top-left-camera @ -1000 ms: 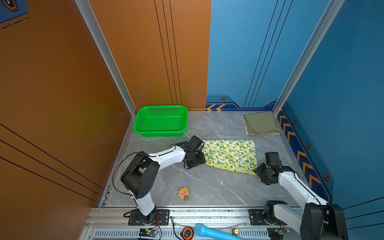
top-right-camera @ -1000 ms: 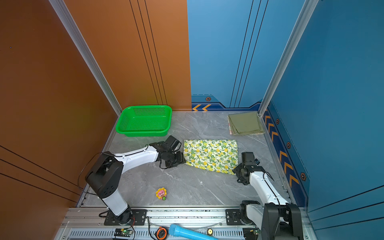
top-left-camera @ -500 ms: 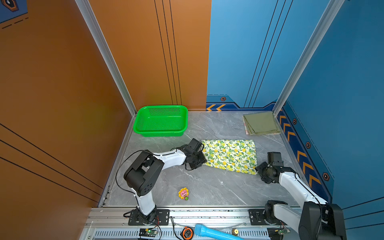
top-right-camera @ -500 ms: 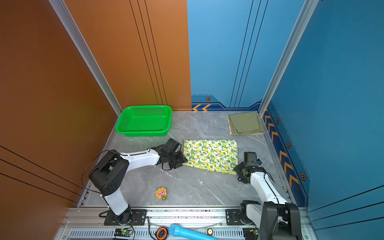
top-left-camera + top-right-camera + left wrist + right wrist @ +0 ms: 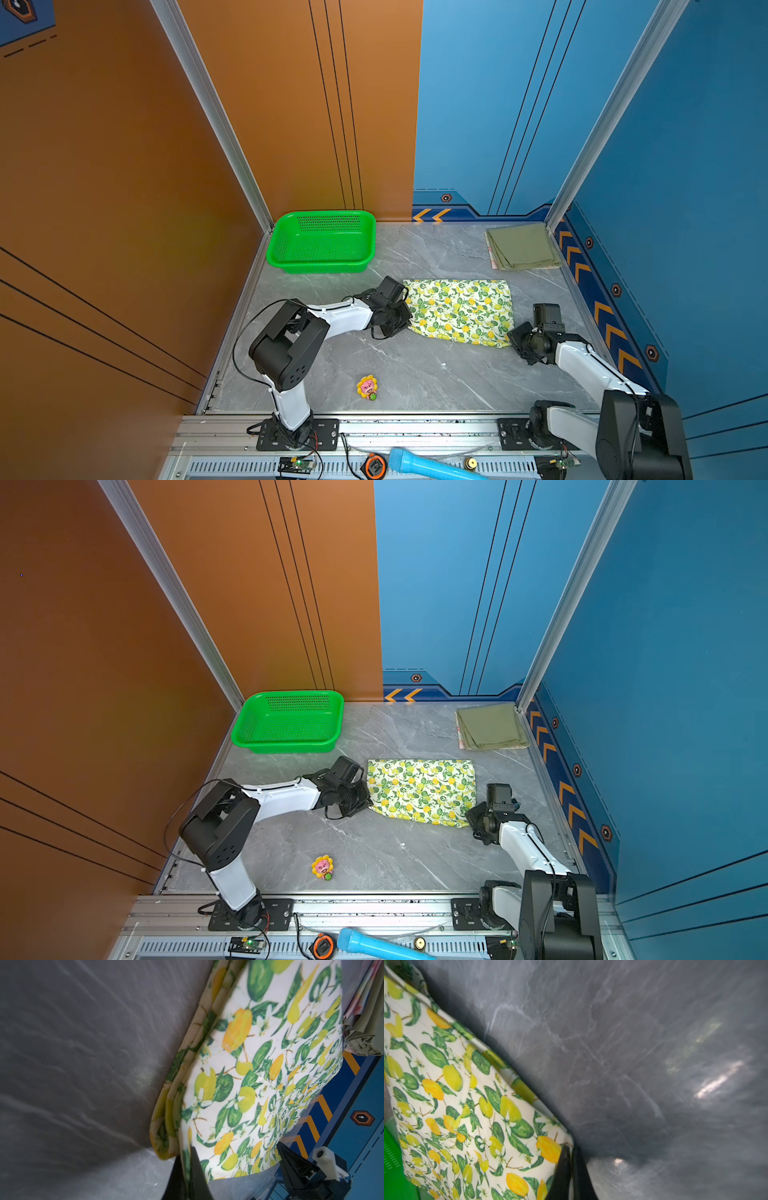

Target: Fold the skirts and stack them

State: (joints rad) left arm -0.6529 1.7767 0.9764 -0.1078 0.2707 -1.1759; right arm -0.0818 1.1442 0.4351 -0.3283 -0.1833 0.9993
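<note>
Green basket point(image 5: 322, 266) back-left corner; flower toy point(image 5: 367, 387) front; blue tube point(image 5: 432, 468) on rail.

No lettering, numbers or brand names can be read. Only signs are seen: two orange chevrons point(image 5: 432, 215) are printed on the dark blue wall strip point(image 5: 498, 217) right of the green basket point(image 5: 320, 266), with a hexagon emblem point(image 5: 446, 198) above them. More chevrons point(image 5: 604, 316) are printed farther right.

The lemon skirt point(image 5: 459, 311) is white, yellow and green; the olive skirt point(image 5: 521, 246) plain.
</note>
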